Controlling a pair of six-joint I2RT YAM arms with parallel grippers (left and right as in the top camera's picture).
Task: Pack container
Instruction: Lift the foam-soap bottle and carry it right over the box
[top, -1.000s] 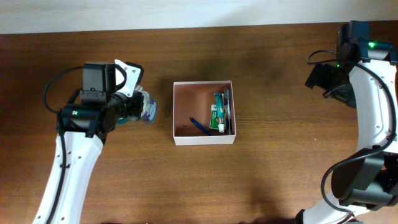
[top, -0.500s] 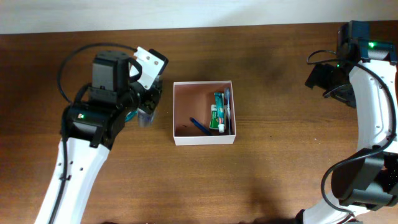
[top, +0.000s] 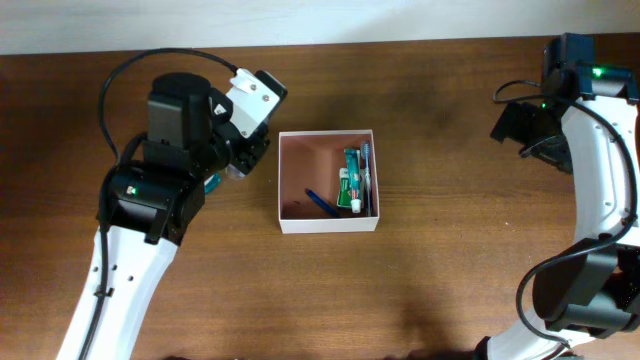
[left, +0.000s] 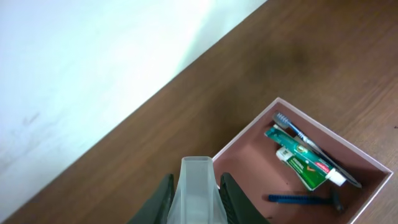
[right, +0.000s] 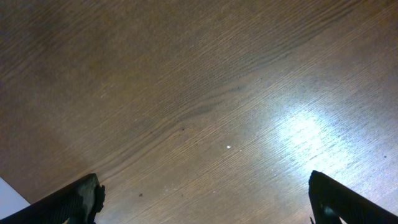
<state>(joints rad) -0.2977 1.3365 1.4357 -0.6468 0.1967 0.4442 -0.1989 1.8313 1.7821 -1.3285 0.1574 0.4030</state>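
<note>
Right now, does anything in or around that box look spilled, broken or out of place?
Nothing stands out. The toothpaste, toothbrush and razor lie flat inside the container, nothing spilled. The left gripper holds a clear bottle beside it.

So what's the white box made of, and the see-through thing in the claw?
The container looks like thin cardboard: flat matte white walls, dull reddish-brown inside, sharp square corners. The bottle in the left claw is probably frosted plastic: it looks pale and cloudy, not clear like glass.
</note>
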